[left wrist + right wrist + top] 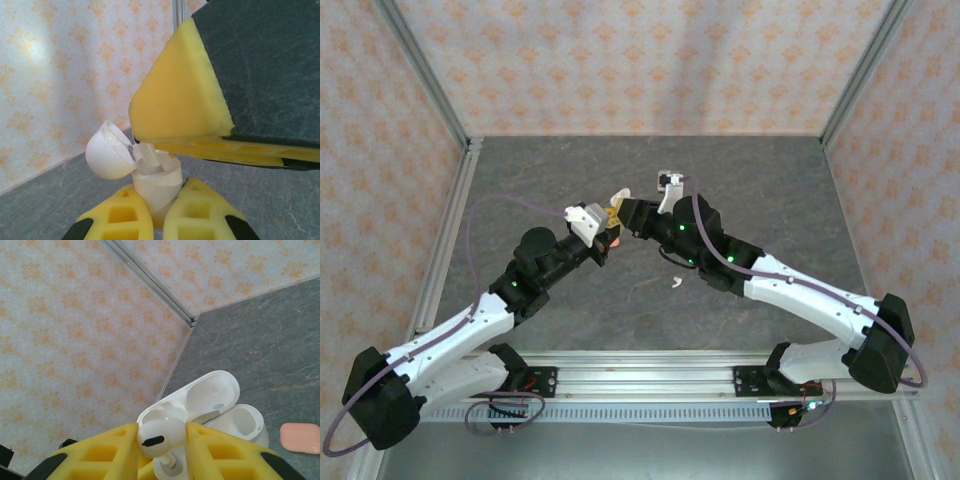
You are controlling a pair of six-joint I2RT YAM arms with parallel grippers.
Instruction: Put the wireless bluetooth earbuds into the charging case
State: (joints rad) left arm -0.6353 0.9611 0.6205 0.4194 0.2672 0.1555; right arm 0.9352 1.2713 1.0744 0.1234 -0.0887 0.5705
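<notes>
My left gripper [157,200] is shut on the lower body of a white charging case [159,181], held upright above the table with its lid [106,159] swung open to the left. My right gripper [161,434] is part open around the head of a white earbud [165,427]. The earbud's stem [147,156] points down into a socket of the case [242,421]. In the top view the two grippers, left [607,228] and right [625,214], meet tip to tip at mid-table. Another white earbud [675,283] lies on the table near the right arm.
A coral-pink pebble-shaped thing [300,437] lies on the dark stone-look table [770,190] under the grippers; it also shows as a pink spot [617,241] in the top view. Patterned walls with aluminium posts [460,150] close in the table at the back and sides.
</notes>
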